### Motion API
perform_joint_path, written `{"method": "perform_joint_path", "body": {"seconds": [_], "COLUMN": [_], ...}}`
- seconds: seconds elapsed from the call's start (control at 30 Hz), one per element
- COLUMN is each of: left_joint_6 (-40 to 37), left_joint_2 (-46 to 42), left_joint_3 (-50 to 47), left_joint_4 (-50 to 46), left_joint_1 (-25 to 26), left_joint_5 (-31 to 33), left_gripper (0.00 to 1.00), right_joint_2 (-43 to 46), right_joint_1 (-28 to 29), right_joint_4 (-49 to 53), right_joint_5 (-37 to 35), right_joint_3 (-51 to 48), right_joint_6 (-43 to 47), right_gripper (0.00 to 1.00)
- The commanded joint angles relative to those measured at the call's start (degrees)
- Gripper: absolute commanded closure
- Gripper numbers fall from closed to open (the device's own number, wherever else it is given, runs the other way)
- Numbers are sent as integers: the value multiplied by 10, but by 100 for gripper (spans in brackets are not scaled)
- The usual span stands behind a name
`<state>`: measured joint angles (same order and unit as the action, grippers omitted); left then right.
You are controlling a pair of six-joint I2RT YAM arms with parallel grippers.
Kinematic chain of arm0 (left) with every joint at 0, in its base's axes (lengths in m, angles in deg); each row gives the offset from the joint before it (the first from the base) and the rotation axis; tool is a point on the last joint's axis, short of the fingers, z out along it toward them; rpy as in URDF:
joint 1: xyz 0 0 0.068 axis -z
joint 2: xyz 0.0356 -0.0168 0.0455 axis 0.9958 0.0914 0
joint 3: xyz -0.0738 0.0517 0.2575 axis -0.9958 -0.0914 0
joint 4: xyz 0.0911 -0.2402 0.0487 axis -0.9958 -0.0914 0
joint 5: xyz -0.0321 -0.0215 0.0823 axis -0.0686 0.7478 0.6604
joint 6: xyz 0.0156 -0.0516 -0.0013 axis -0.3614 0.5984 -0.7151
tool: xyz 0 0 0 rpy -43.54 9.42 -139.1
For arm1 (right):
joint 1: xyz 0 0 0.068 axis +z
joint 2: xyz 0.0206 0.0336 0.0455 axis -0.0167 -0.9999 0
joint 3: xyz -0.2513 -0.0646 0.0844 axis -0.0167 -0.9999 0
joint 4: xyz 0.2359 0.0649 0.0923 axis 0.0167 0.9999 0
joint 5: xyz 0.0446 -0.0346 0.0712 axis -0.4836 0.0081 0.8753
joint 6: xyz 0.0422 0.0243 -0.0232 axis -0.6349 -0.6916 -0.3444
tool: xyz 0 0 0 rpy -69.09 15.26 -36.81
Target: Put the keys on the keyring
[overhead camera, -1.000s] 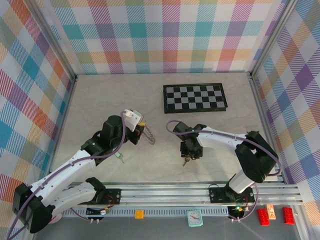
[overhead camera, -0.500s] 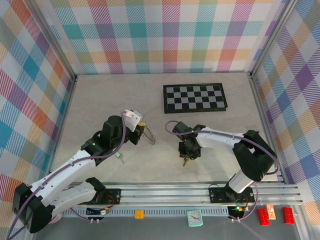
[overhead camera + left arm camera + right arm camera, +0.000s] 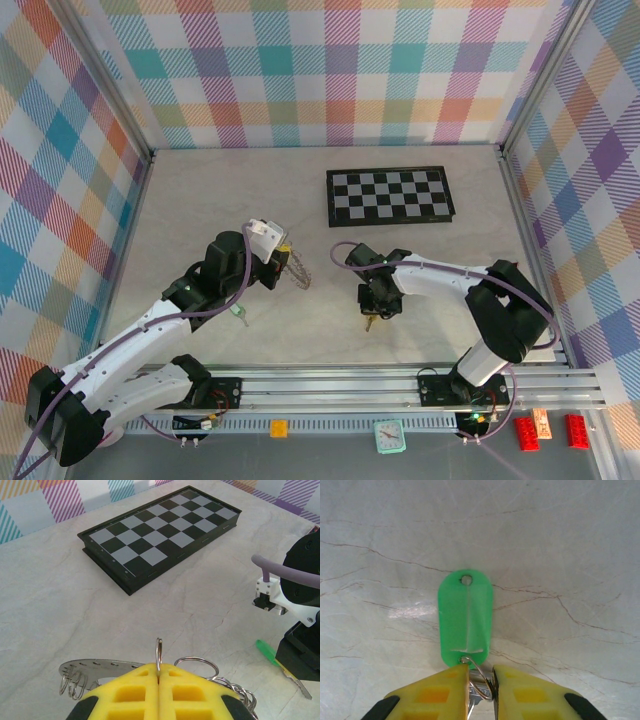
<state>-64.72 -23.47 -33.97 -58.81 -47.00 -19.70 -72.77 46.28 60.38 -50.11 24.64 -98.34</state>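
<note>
Table [image 3: 200,200]: pale, veined top, plaid walls [image 3: 330,70] on 3 sides, metal rail along the near edge.

Checkerboard [image 3: 390,195]: lies flat, well ahead of both hands, near the far wall. There's a wide bare strip of table btwn its near edge and the hands.

L hand [image 3: 158,672]: clenched. Yellow pads [image 3: 130,695] are pressed flush, pinching a thin wire loop [image 3: 158,652] of the keyring [image 3: 100,666]. The loop stands upright, edge-on, just above the tips. The keyring's flat holed plate sticks out left of the tips, w/ more loops to the right. Open table ahead, up to the board's edge.

R hand [image 3: 481,672]: points down at the table, jaws narrow, one each side of the small wire loop on the key [image 3: 465,617]. The loop fills the gap; can't tell if it's pinched or just bracketed. The key's green head lies flat just ahead of the tips, hole end farthest out, bare table round its edges.

Top view: R hand [image 3: 378,300] sits right of the L hand [image 3: 285,258], w/ a clear gap btwn them. Second key [image 3: 238,313] is on the table behind the L hand, beside its arm.
</note>
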Motion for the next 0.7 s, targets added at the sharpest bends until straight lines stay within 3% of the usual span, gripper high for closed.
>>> {"method": "perform_joint_path", "body": {"seconds": [0.0,0.67], "left_joint_6": [-11,-11], "left_joint_2": [-3,-1], "left_joint_3": [1,3], "left_joint_4": [9,9], "left_joint_1": [7,7], "left_joint_5": [0,0], "left_gripper": [100,100], "right_joint_2": [8,13], "right_joint_1": [-2,-1], "right_joint_4": [28,29], "right_joint_5": [-8,-3], "right_joint_3": [13,24], "right_joint_6": [10,22], "right_gripper": [80,90]}}
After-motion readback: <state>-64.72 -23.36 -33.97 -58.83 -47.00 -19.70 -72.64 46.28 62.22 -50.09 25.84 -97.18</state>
